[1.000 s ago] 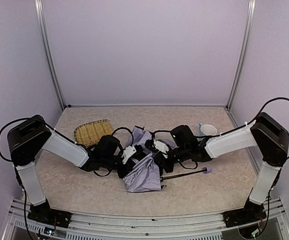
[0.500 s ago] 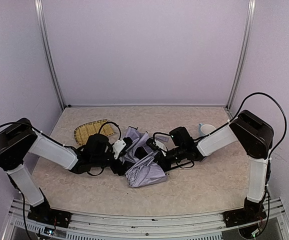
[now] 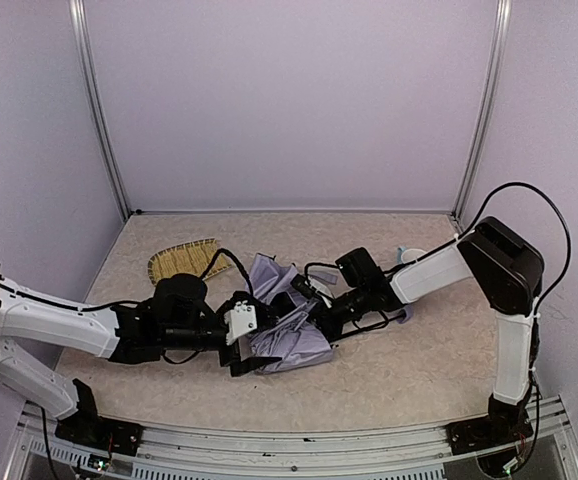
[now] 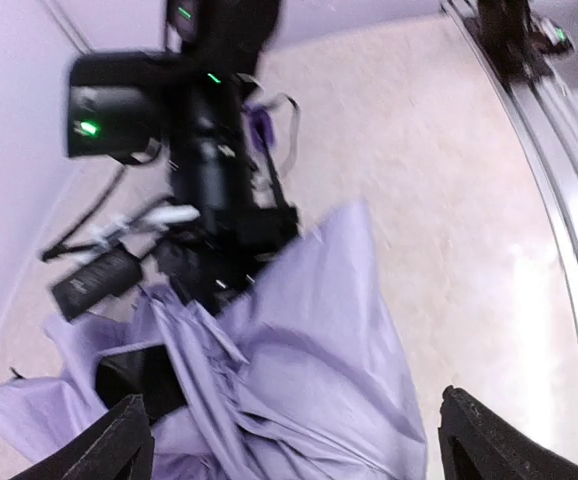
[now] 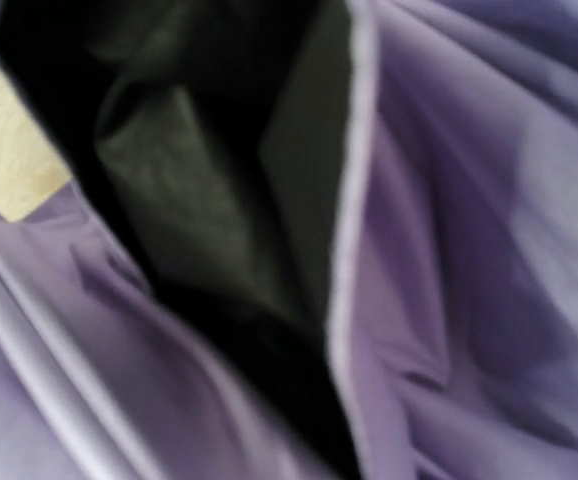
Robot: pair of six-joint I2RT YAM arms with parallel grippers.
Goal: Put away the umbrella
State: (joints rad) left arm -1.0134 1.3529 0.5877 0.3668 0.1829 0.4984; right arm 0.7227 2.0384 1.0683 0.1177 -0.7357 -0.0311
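Observation:
The lavender-grey umbrella (image 3: 291, 338) lies crumpled in the middle of the table, its fabric bunched over black ribs. My left gripper (image 3: 251, 342) is at the bundle's left side, open. In the left wrist view its fingers (image 4: 119, 442) stand wide apart on either side of the umbrella (image 4: 309, 360) fabric. My right gripper (image 3: 314, 312) reaches in from the right and is shut in the umbrella's upper folds, fingertips buried. The right wrist view is filled with umbrella (image 5: 469, 250) fabric and a dark fold.
A woven straw tray (image 3: 183, 263) lies at the back left, just beyond my left arm. A light blue mug (image 3: 410, 257) stands behind my right forearm. Metal rails run along the table's front edge (image 3: 289, 440).
My left gripper has opened and its arm has risen and stretched out. The umbrella's shaft still sticks out to the right; the bundle is more compact.

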